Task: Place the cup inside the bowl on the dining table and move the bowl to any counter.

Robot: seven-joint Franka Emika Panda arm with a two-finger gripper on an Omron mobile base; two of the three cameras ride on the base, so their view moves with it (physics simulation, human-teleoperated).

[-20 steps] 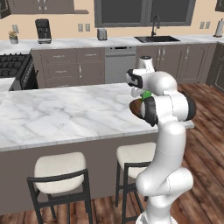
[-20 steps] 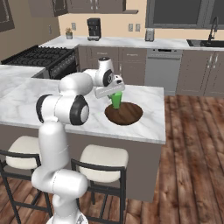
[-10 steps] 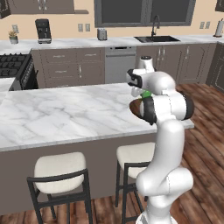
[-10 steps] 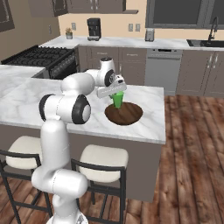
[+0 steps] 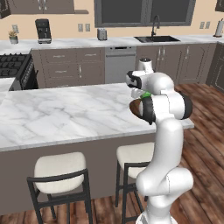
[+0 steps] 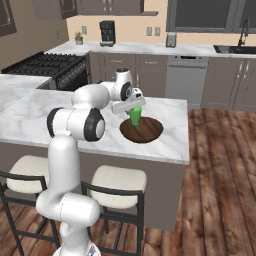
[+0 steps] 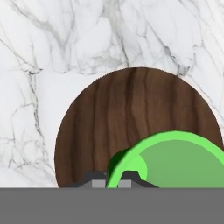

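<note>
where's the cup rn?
The cup is held upright in the pincer directly over the bowl, near the right end of the dining table. The hand view shows its rim above the bowl's wood.

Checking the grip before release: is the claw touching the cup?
Touching. The hand view shows the claw shut on the cup rim, above the bowl.
</note>
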